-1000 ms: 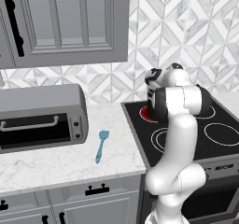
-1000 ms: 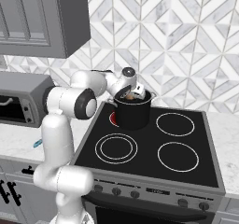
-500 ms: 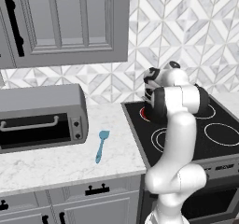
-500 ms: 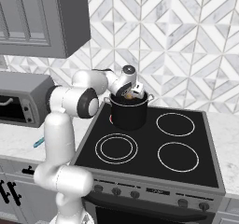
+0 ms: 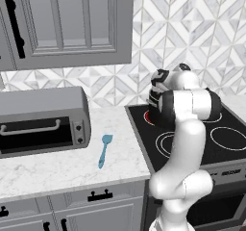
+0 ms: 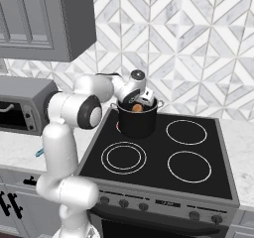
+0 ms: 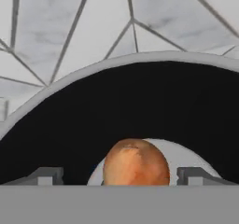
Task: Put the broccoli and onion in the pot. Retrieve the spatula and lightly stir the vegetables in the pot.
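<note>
The black pot (image 6: 136, 123) stands on the back left burner of the stove. My gripper (image 6: 141, 101) hangs tilted just over its rim, jaws open. The orange-brown onion (image 7: 135, 163) sits between the two fingertips (image 7: 46, 175) with a gap on each side, inside the pot's mouth (image 7: 140, 101). From the right base view the onion (image 6: 137, 107) shows just below the rim. The broccoli is hidden. The light-blue spatula (image 5: 104, 150) lies on the marble counter left of the stove, blade pointing away. My arm hides most of the pot (image 5: 154, 100) in the left base view.
A grey toaster oven (image 5: 41, 121) stands on the counter at far left, close to the spatula. The black stove top (image 6: 163, 155) has three bare burners. Grey wall cabinets (image 5: 62, 23) hang above the counter; a tiled wall runs behind the pot.
The jaws have spread wider and no longer grip the onion, which now sits loose between the fingertips over the pot. The arm has barely moved.
</note>
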